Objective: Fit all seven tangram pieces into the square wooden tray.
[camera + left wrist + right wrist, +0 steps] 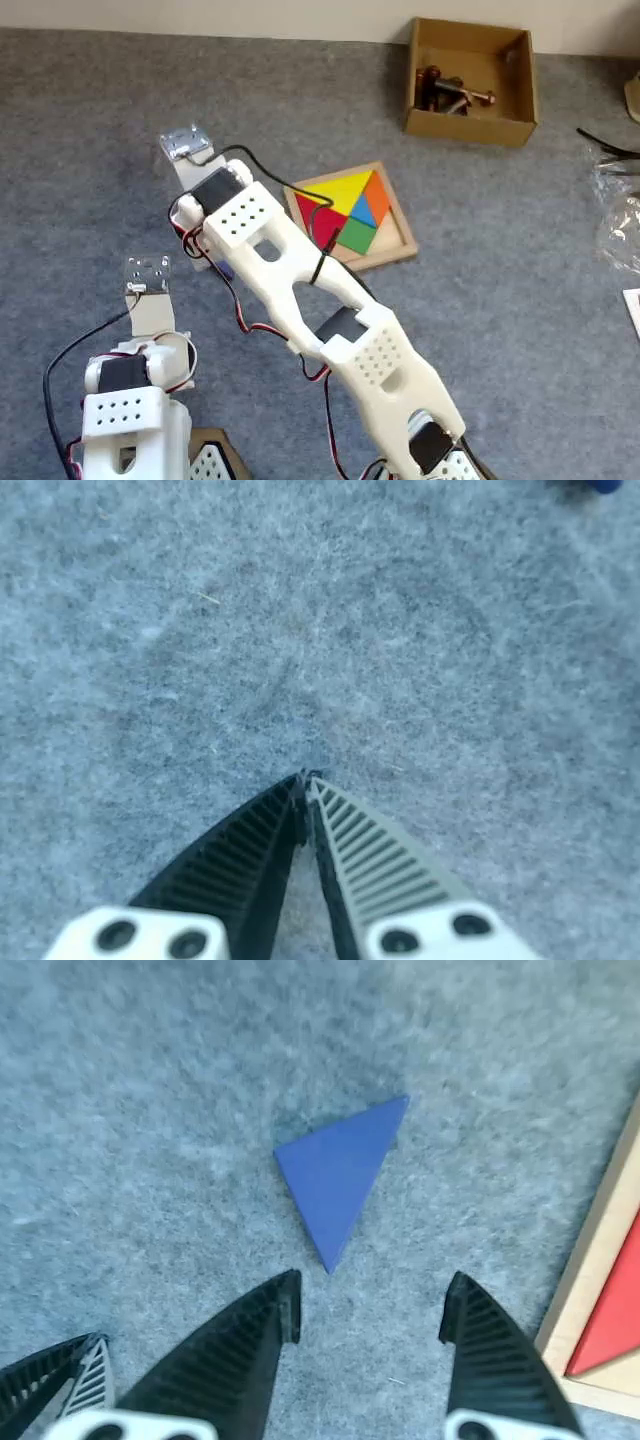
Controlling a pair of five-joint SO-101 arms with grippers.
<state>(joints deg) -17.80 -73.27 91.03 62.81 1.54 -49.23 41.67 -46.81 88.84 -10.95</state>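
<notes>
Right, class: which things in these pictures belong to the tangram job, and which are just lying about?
Belongs to the job:
wooden tray
coloured pieces already in it
blue triangle on the grey surface
right gripper, open near the triangle

Just lying about:
cardboard box of odds and ends
plastic bag

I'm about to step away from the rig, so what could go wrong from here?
1. The blue triangle lies flat on the carpet; the open right tool near it may push it along rather than grip it.
2. The tray sits close beside that tool, so a finger could bump it and shift the red piece inside.
3. The shut left tool is near, so the arms might collide.
</notes>
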